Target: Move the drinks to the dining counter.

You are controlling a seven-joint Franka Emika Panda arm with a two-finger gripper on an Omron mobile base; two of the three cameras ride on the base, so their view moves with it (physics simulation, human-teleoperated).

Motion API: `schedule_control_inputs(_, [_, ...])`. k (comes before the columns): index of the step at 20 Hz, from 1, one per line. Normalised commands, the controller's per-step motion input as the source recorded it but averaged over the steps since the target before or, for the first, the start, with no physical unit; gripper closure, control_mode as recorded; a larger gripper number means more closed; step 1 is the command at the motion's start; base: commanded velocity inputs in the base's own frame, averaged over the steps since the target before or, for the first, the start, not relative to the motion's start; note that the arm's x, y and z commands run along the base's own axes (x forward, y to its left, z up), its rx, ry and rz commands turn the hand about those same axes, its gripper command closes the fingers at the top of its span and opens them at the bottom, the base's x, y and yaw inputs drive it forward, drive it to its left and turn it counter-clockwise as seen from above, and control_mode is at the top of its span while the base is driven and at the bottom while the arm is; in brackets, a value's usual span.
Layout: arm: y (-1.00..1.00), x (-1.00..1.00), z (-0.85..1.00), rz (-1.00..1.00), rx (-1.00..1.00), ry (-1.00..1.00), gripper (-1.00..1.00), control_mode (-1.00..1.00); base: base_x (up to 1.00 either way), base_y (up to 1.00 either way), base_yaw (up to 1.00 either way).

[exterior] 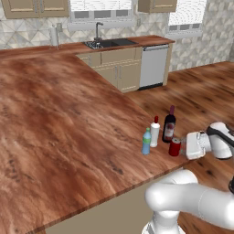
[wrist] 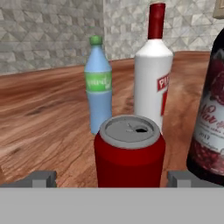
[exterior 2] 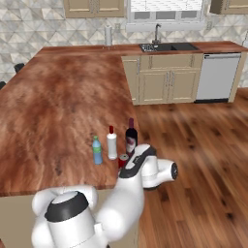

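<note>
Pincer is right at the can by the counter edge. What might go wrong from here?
1. The can sits between the open pincer fingertips, with the wine bottle close on one side; a fingertip might clip and tip it.
2. All four drinks stand near the counter edge, so a nudge might send one to the floor.

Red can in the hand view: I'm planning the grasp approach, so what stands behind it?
Behind the red can stand the blue-green bottle and white bottle; the can covers the white bottle's base. The dark wine bottle stands beside it.
</note>
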Motion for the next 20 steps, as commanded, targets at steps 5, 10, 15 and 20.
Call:
schedule_control_inputs(5, [-0.12, -0.17, 0.59, 0.00, 0.07, -0.03, -1.00, -1.00, 0.00, 0.00, 0.00])
schedule_control_inputs(10, [-0.11, -0.30, 0.64, 0.00, 0.09, -0.12, -1.00, -1.00, 0.00, 0.00, 0.00])
schedule_control_inputs(15, [0.00, -0.38, 0.77, 0.00, 0.09, -0.20, -1.00, -1.00, 0.00, 0.00, 0.00])
schedule_control_inputs(20, [0.00, -0.21, 0.87, 0.00, 0.07, -0.20, -1.00, -1.00, 0.00, 0.00, 0.00])
